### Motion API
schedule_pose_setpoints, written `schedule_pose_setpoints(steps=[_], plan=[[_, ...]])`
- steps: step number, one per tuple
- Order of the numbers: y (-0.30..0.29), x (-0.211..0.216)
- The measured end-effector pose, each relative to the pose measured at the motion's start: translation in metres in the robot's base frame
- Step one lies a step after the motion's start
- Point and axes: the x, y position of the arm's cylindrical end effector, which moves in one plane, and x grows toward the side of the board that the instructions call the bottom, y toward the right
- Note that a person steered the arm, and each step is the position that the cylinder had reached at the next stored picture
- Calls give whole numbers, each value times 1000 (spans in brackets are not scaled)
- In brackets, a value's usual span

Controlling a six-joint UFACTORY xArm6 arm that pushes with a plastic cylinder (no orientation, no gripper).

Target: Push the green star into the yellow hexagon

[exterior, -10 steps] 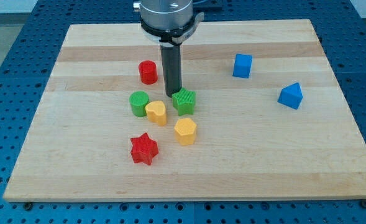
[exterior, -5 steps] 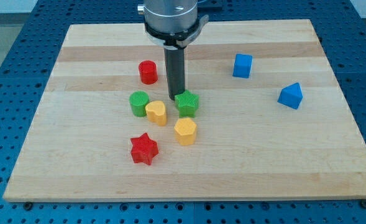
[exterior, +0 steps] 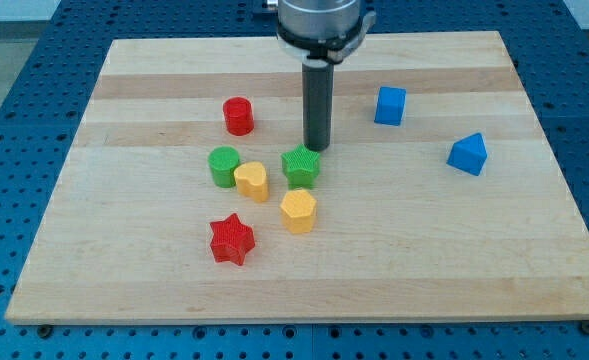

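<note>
Working across the pale wooden bench (exterior: 124, 280) from the view's left. The red star-shaped plastic block (exterior: 232, 239) lies lowest of the cluster, near the view's bottom. Above it stands the green cylinder block (exterior: 223, 166), with the small red cylinder block (exterior: 238, 116) further toward the view's top, apart from the others. The yellow heart-shaped block (exterior: 252, 181) sits just beside the green cylinder, at its lower right; whether the two touch I cannot tell.

The green star block (exterior: 301, 167) lies near the middle of the bench, just right of the yellow heart with a narrow gap. The yellow hexagon block (exterior: 298, 211) sits directly below it (close, but a sliver of bench shows between them).

My tip (exterior: 317, 149) stands at the upper right edge of the green star, touching or very nearly touching it; the dark rod rises straight from there to the grey mount at the view's top. This arm carries no pincer, so there is no open or closed state to report.

Well to the right lie the blue cube block (exterior: 390, 105) and, further right and lower, the blue triangular block (exterior: 468, 154), well apart from the cluster.
</note>
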Motion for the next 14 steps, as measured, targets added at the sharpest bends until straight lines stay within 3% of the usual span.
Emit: schedule_pose_setpoints(steps=[9,10,11,14], plan=[[1,31],[1,7],[-5,-56],[-72,-99]])
